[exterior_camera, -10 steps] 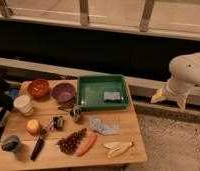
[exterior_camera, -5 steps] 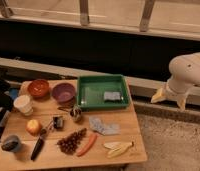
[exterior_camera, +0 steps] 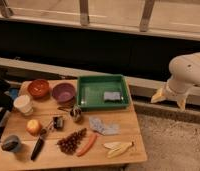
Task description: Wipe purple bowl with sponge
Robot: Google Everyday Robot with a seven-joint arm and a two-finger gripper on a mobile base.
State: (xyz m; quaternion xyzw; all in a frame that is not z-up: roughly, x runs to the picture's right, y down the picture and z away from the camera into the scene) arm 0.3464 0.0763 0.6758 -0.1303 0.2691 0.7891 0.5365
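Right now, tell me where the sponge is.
In the camera view the sponge lies inside the green tray, right of centre; the purple bowl sits left of the tray. The pincer hangs beyond the right edge of the table.

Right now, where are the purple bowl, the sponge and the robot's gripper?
purple bowl (exterior_camera: 63, 93): camera view, inside of the bowl.
sponge (exterior_camera: 111, 96): camera view, its top face, in the green tray (exterior_camera: 93, 98).
gripper (exterior_camera: 169, 99): camera view, midway between fingertips, at the picture's right.
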